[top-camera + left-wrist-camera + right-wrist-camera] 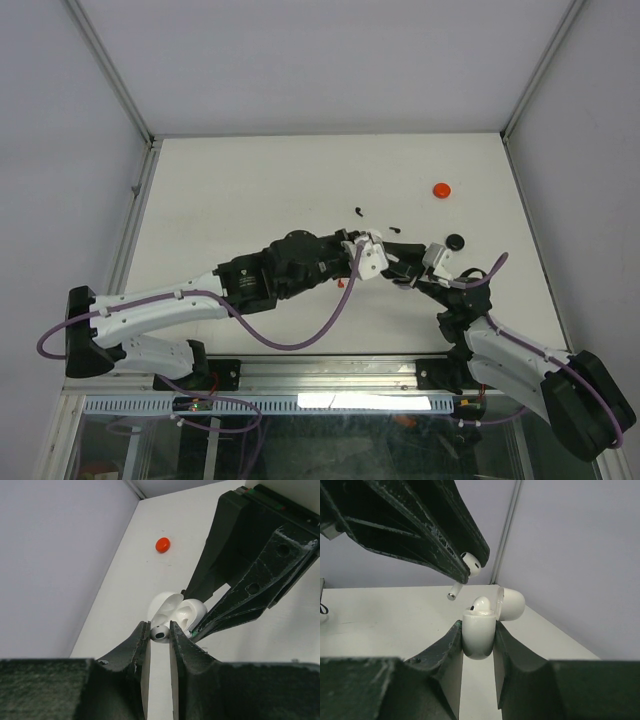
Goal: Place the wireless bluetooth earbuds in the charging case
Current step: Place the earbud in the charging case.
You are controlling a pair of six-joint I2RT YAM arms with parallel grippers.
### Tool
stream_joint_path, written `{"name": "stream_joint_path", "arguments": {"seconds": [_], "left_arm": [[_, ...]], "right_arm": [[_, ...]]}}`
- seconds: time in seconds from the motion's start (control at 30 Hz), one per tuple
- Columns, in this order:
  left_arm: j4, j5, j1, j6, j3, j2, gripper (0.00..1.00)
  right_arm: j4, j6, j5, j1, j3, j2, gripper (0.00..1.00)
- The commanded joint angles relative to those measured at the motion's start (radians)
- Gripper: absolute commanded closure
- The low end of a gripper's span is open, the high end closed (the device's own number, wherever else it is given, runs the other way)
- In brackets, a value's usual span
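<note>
The white earbud is tiny and shiny, with a round head and a thin stem that points down; the left claw is clenched on its head; it hangs just above the white charging case and does not touch it; the case is small and smooth, with rounded edges; its lid is flipped open to one side; a second white earbud already sits in it, with its head poking out of the top; the right claw squeezes the case from both sides and holds it upright above the surface; the left arm reaches in from the left and the right arm from the right; both are bent, and the two claws meet near the middle; a red case and a black case lie farther off.
</note>
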Motion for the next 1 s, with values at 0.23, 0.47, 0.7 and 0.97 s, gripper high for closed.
{"name": "stream_joint_path", "arguments": {"seconds": [0.23,0.47,0.7,0.97], "left_arm": [[0.100,-0.166,-0.071,0.137,0.024,0.052,0.91],[0.145,-0.202,-0.089,0.169,0.025,0.044,0.91],[0.152,-0.215,-0.093,0.193,0.023,0.056,0.91],[0.150,-0.249,-0.104,0.214,0.016,0.082,0.91]], "right_arm": [[0.054,0.011,-0.013,-0.003,0.042,0.004,1.00],[0.053,0.011,-0.014,-0.002,0.037,0.004,1.00],[0.052,0.010,-0.009,-0.003,0.036,0.006,1.00],[0.050,0.011,-0.004,-0.003,0.041,0.006,1.00]]}}
